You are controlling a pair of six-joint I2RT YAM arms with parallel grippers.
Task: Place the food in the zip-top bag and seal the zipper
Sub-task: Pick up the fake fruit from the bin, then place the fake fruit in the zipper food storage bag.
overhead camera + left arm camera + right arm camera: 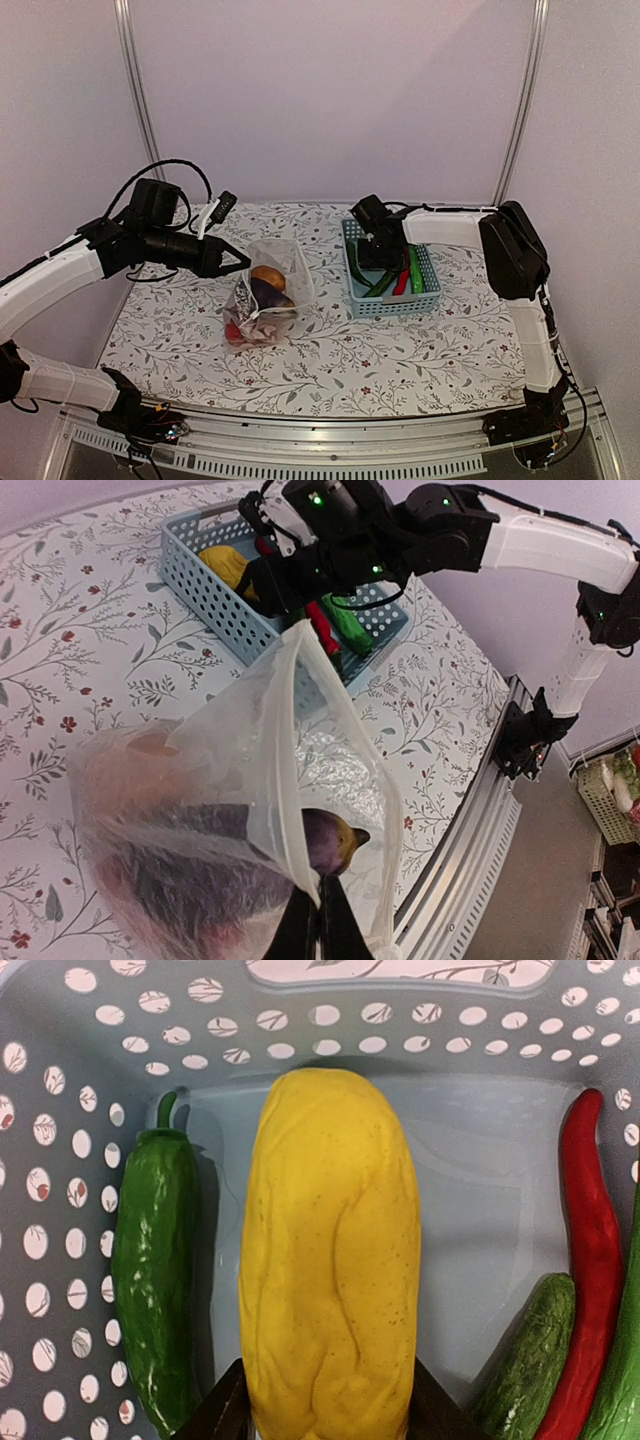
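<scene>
left tool pinches the rim of the zip-top bag; right tool straddles the yellow piece, grip unclear. its smooth bulk may squirt free or snag the floppy mouth.

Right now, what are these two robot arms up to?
They are bagging food. The left gripper pinches the mouth edge of the see-through zip-top bag, holding it open; an eggplant lies inside. The right gripper is down in the blue basket, fingers on either side of the yellow piece; whether it grips is unclear. A red chili and green vegetables wait there.
</scene>
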